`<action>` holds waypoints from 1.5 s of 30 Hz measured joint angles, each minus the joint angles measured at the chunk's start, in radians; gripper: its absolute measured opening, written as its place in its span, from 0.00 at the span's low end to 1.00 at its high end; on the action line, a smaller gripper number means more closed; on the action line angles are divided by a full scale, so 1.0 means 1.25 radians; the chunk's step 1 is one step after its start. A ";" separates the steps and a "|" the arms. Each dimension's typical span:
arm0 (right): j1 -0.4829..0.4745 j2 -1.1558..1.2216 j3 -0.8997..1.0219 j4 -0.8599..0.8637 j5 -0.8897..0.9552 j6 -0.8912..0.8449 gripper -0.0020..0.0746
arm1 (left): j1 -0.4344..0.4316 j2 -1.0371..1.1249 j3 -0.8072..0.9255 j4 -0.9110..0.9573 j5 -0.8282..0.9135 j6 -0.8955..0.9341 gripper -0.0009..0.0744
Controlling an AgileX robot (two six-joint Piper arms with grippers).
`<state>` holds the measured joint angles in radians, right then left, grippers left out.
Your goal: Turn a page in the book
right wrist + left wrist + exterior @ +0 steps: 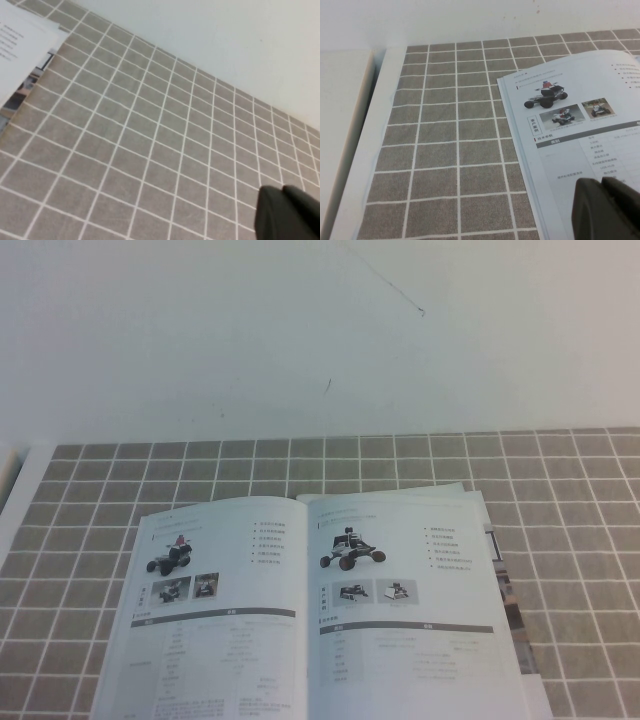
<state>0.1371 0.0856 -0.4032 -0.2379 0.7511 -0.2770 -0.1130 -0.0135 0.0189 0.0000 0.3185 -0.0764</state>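
Observation:
The book lies open on the checked cloth at the near middle of the table. Its left page shows a red and black buggy, its right page a dark wheeled rover; both carry icon lists and grey-headed tables. A page with a white flat vehicle is hidden. Neither gripper shows in the high view. In the left wrist view my left gripper is shut and empty well above the table. In the right wrist view my right gripper is shut and empty over bare cloth, to the right of the book.
A grey cloth with a white grid covers the table. Its white edge strip runs along the left. The edges of lower pages stick out beyond the book's right side. A white wall stands behind.

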 joint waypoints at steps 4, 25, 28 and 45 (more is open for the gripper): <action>-0.009 -0.048 0.043 -0.022 -0.021 0.009 0.02 | 0.000 0.000 0.000 0.000 0.000 -0.001 0.01; -0.056 -0.077 0.345 0.196 -0.349 0.057 0.02 | 0.000 0.000 0.000 0.000 0.000 -0.002 0.01; -0.072 -0.077 0.343 0.196 -0.340 0.072 0.02 | 0.000 0.000 0.000 0.000 0.000 -0.002 0.01; -0.096 -0.077 0.342 0.197 -0.334 0.148 0.02 | 0.000 0.000 0.000 0.000 0.000 -0.002 0.01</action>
<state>0.0169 -0.0113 0.0244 0.0083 0.3339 -0.0919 -0.1130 -0.0135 0.0189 0.0000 0.3185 -0.0786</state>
